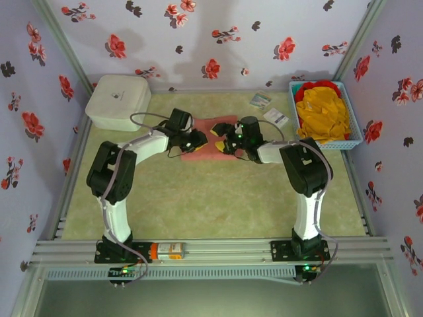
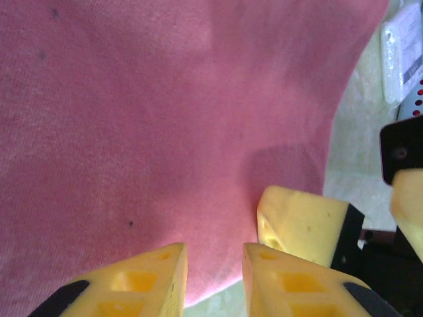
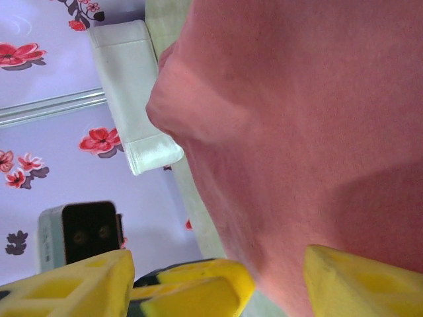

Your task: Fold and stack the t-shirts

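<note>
Salmon-pink t-shirt (image 1: 215, 125) sits mid-desk (image 1: 198, 198), a bit toward the far wall, with my 2 arms crowded nose to nose over its middle. My guess is they're there to pick up the cloth for a fold. The left end effector (image 1: 200, 140) has its jaws only slightly parted, and in its wrist cam nothing sits between the fingers (image 2: 152, 277), just cloth beyond them. The right end effector (image 1: 223, 142) is spread wide with nothing pinched, and pink cloth hangs close in front of it. The mustard and red shirts (image 1: 320, 109) are heaped in the blue basket (image 1: 357, 132) at the far right, parked out of the way till their turn. The white box (image 1: 119, 100) sits far left.

Annoying bits: from above the arms cover most of the shirt, so I can't tell collar from sleeves or how folded it is. Both wrist cams are too close — pink fuzz, 1 raised ridge (image 3: 178, 109), and I can't say whether any fingertip touches cloth.
</note>
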